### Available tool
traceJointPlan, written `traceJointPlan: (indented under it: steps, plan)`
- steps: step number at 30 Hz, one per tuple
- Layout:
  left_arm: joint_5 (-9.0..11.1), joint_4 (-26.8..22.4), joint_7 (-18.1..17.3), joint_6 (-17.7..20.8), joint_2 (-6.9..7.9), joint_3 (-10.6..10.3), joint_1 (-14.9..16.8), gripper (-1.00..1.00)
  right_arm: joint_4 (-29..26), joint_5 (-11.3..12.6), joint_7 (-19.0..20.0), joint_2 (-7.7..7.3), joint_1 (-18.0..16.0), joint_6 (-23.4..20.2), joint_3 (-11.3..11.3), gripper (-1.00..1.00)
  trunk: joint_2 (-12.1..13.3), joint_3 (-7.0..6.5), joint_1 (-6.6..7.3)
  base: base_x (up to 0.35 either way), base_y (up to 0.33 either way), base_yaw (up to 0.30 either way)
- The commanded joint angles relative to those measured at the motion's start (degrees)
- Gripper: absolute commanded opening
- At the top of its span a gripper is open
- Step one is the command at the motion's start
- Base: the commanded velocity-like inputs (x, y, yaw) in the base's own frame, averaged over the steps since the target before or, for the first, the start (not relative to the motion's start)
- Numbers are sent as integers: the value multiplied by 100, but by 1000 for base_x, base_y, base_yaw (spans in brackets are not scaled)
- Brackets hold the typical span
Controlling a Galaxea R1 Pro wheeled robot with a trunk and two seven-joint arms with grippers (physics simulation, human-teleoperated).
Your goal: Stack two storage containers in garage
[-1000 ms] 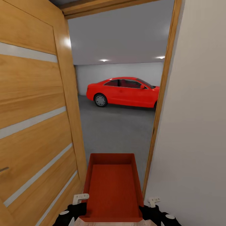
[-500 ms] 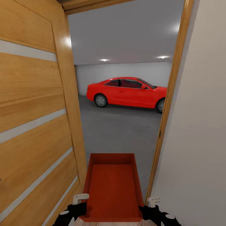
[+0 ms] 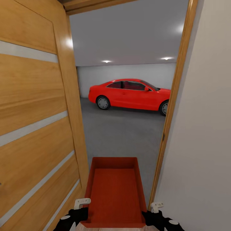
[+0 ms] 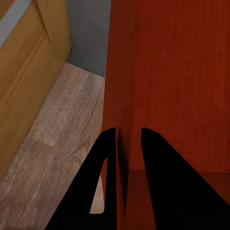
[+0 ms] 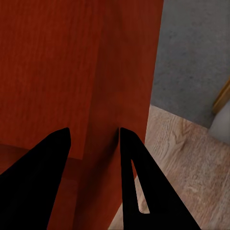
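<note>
Pincers (image 4: 128, 143) (image 5: 93, 139) on smooth rectangular container (image 3: 116, 192)

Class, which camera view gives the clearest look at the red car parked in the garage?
The head view: the red car sits mostly in view beyond the doorway, side-on against the far wall. The wrist views look at the storage container walls pinched in each jaws, with wood floor and a strip of grey concrete beyond.

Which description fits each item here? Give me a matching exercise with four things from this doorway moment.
Things:
1. storage container
2. car
3. wooden door
4. left end effector

Descriptions:
a. parked by the far garage wall
b. swung open at the view's left
c. carried between both arms
d. clamped across the container's side wall

Pairs: 1-c, 2-a, 3-b, 4-d
</note>
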State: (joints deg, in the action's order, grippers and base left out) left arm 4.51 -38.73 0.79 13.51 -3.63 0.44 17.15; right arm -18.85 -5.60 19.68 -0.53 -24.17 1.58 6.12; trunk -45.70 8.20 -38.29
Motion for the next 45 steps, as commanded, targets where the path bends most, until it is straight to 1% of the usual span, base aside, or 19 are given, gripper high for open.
traceJointPlan:
  steps: [1, 8, 24, 32, 45]
  plan:
    - [-3, -26, 26, -24, -77, 44, 7, -100, 24, -125, 40, 62, 0, 10, 37, -100, -8, 9, -1, 0, 0, 0]
    - [-3, -25, 26, -24, -77, 44, 8, -100, 33, -125, 20, 62, 0, -4, 30, -100, -8, 9, -1, 0, 0, -81]
    - [-3, -26, 26, -24, -77, 44, 8, -100, 31, -125, 19, 62, 0, -3, 38, -100, -8, -20, -1, 0, 0, -253]
    - [-3, -25, 26, -24, -77, 44, 8, -100, 31, -125, 19, 62, 0, 0, 38, -100, -8, -22, -1, 0, 44, -25]
    - [-3, -28, 26, -24, -76, 44, 8, -100, 31, -125, 27, 62, 0, 0, 38, -100, -8, -22, -1, 0, 250, 0]
